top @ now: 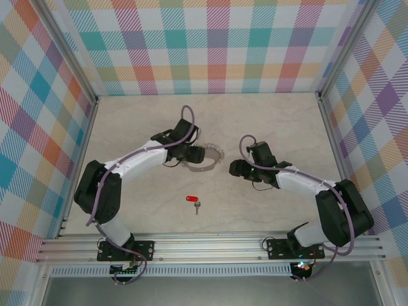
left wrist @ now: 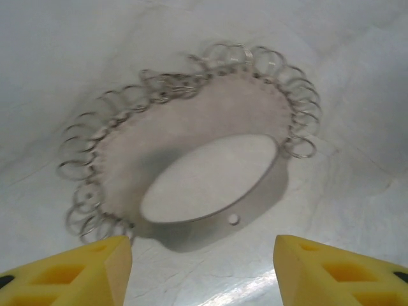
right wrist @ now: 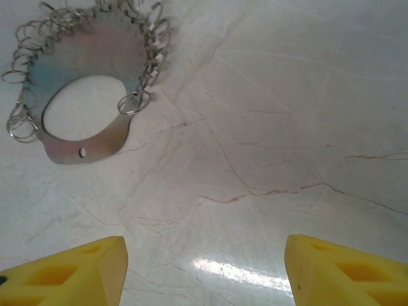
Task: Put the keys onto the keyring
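Right under the left gripper (left wrist: 203, 258), jaws apart and empty like the right gripper (right wrist: 204, 258), sits the thin, probably stiff keyring (left wrist: 166, 131), I'd pinch its bare band; the tiny, light-looking key (top: 197, 205) lies apart, nearer the bases.

Tabletop (top: 268, 121): pale cream, marble-like, thin brownish veins, white glare patch.
Enclosure walls (top: 210, 44): plaid of teal, orange, pink, purple and yellow bands on white, diagonal hatching inside bands.
Keyring (left wrist: 191, 127): dull grey-silver plate, fringe of shiny silver loops.
Key (top: 192, 199): silver head and blade, bright red tag beside it.
Left arm (top: 127, 162), right arm (top: 306, 182): white links, black joints and wrists.
Cables (top: 186, 118): purple, one along each arm.
Jaws, both wrist views: bright yellow.
Rail (top: 210, 245) at near edge: silver metal.
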### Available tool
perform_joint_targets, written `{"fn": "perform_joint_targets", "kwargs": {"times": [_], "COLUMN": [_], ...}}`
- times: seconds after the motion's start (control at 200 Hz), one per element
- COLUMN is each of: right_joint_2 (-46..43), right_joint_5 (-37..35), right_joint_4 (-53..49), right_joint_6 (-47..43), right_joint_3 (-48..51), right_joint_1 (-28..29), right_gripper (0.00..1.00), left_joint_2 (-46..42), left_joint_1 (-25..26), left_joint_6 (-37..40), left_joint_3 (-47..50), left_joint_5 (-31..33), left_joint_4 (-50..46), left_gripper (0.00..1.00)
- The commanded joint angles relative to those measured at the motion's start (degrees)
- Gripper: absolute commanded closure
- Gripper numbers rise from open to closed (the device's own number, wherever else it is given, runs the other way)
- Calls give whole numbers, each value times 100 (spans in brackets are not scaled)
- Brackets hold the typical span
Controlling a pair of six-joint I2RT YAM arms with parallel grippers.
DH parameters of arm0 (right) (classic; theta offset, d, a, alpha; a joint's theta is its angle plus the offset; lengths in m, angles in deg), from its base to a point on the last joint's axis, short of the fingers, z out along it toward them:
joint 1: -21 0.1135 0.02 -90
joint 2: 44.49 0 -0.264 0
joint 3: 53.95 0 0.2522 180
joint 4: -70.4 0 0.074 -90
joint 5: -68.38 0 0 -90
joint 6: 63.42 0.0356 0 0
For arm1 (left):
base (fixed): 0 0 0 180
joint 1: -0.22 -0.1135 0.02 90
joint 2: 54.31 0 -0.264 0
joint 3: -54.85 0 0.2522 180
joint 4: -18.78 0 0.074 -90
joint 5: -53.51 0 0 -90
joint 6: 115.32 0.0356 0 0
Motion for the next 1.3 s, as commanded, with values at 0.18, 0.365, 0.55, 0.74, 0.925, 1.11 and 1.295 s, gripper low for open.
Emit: {"fn": "perform_joint_targets", "kwargs": {"times": [0.18, 0.365, 0.55, 0.74, 0.925, 1.11, 1.295], "right_joint_2": [-294, -345, -461, -428, -317, -218, -98], "right_joint_5": [-263, -290, -56, 144, 298, 381, 437], "right_joint_4": [-238, -278, -127, -14, 153, 284, 439], "right_joint_6": [109, 150, 213, 145, 134, 176, 239], "right_joint_3": [9, 118, 335, 398, 442, 474, 512], "right_joint_1": [19, -113, -372, -625, -806, -865, -907], "right_gripper": [27, 24, 21, 20, 20, 20, 20], "left_joint_2": [556, 968, 1311, 1595, 1868, 2069, 2104], "left_joint_1": [207, 226, 349, 462, 510, 538, 553], "left_joint_6": [1674, 2056, 2446, 2790, 2973, 3069, 3067], "left_joint_3": [-661, -1013, -1247, -1251, -1382, -1545, -1584], "left_joint_5": [-499, -873, -940, -658, -511, -507, -598], "left_joint_4": [-321, -334, -463, -218, -60, 8, 74], "left_gripper": [51, 58, 60, 60, 61, 62, 63]}}
